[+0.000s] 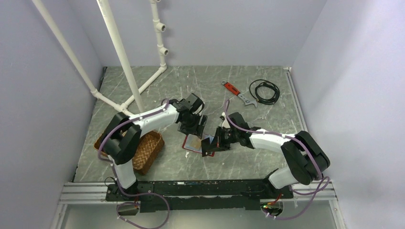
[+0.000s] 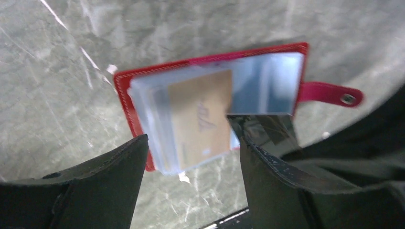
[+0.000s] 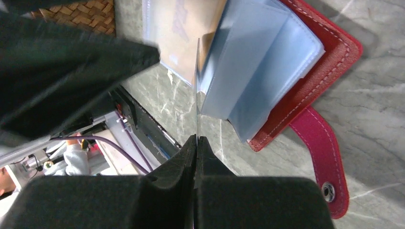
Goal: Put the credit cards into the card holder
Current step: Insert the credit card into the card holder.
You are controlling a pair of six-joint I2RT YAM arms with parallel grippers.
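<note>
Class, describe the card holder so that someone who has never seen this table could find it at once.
Start at the grey marble table and go to its middle, just right of the wicker basket. The card holder lies open there. Unlike the red-handled wrench farther back, it is a flat red case with clear sleeves and a snap strap.

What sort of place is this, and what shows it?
Probably a robotics lab cell: a grey marble-patterned tabletop boxed in by plain lilac walls, two white-and-black robot arms bolted at its near edge, and a white plastic pipe frame.
</note>
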